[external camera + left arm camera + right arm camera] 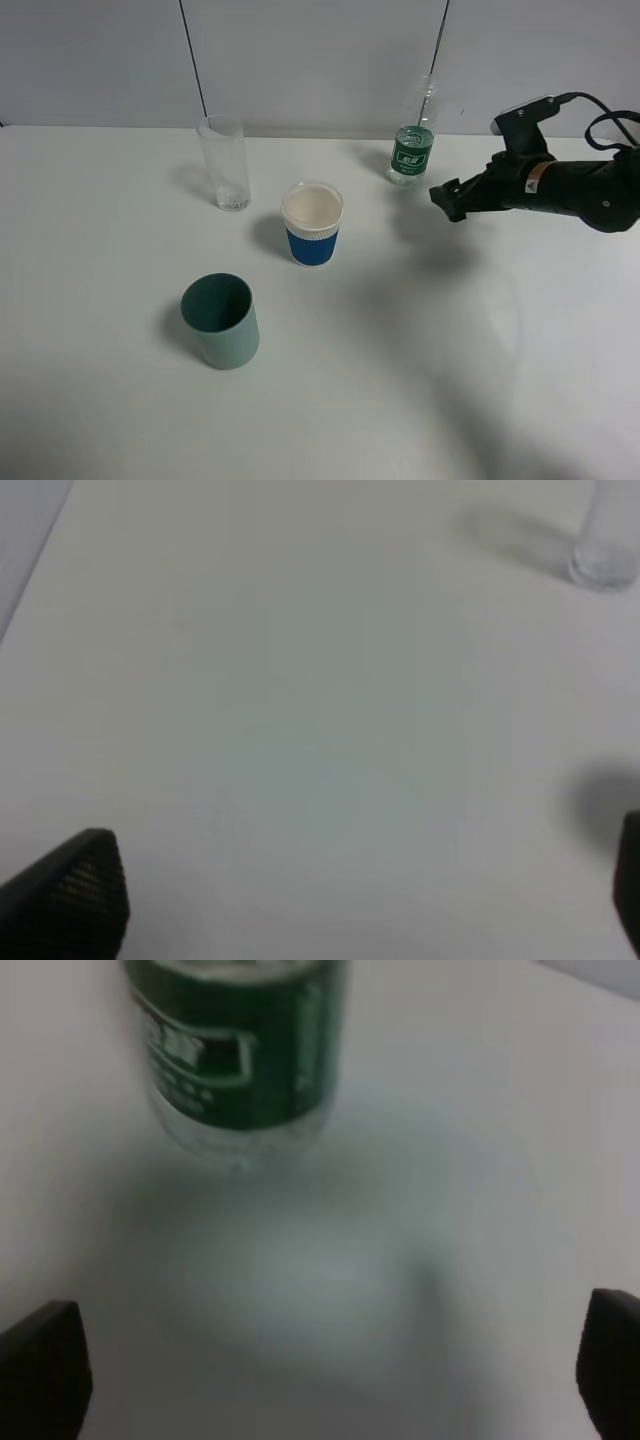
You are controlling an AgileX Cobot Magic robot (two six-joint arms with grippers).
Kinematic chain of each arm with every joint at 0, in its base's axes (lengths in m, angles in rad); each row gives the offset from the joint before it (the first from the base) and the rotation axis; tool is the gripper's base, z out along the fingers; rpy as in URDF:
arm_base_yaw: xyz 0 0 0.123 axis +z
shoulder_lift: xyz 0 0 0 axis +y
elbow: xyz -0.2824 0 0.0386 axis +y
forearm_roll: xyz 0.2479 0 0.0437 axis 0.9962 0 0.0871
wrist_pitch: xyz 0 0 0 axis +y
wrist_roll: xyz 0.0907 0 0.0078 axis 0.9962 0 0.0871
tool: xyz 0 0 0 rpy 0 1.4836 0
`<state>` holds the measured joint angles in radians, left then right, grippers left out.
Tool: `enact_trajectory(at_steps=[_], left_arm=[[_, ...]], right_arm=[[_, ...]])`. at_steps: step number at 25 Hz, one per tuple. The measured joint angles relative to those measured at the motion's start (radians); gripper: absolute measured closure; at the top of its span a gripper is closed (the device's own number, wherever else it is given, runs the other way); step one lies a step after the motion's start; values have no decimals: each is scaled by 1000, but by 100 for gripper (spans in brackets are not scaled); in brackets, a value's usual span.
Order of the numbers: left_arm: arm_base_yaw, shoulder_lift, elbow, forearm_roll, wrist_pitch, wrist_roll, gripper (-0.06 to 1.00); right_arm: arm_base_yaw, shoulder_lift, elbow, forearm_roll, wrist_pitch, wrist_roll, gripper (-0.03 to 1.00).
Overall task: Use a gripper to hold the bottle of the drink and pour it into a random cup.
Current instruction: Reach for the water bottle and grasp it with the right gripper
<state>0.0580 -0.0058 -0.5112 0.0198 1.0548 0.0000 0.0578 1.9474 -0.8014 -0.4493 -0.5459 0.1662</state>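
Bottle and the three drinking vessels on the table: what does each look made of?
Bottle: clear plastic, probably; see-through body, glossy green label.
Blue-banded cup: paper, matte; white rolled rim, blue sleeve.
Teal cup: likely matte plastic; opaque, even colour, no glare.
Tall tumbler: transparent, glass or hard plastic, cannot tell which.

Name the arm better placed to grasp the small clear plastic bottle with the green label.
Right. The right gripper hangs open near the small clear green-labelled plastic bottle, close in its wrist view; the left gripper faces white table near the tall clear glass.
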Motion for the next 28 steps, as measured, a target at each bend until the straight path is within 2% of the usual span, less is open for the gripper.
enact_trajectory(at_steps=[12, 21, 28], left_arm=[[0, 0, 0, -1, 0, 0, -4], [0, 0, 0, -1, 0, 0, -4], [0, 0, 0, -1, 0, 0, -4]], right_arm=[[21, 91, -149, -47, -52, 0, 0], [21, 168, -231, -81, -149, 0, 0], [22, 237, -315, -127, -157, 0, 0]])
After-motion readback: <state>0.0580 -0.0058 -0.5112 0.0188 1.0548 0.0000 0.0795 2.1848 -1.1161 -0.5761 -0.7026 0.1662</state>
